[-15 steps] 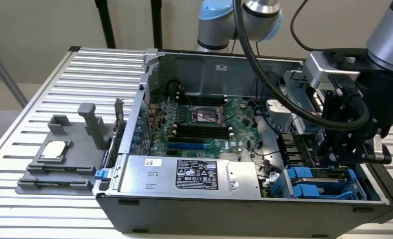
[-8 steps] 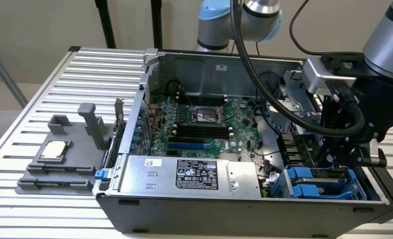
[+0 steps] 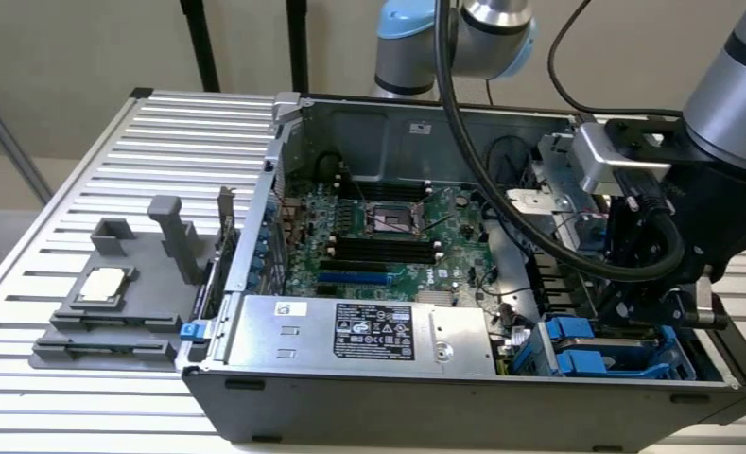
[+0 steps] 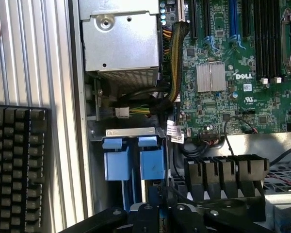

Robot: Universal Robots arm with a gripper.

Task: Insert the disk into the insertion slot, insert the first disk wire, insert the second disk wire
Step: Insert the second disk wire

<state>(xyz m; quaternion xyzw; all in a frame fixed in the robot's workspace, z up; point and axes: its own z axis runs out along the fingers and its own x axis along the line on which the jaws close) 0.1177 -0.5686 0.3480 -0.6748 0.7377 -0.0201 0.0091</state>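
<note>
I am seeing bright blue rails on the dark grey insertion slot (image 3: 613, 355), sitting just beside the silver power supply (image 3: 347, 331) with its black label (image 3: 373, 329). Past the power supply, the motherboard (image 3: 386, 236) is showing green with black slots and one blue slot. The end effector (image 3: 656, 298) is showing black. The counter (image 3: 82, 189) is showing pale grey ribbed stripes.
</note>
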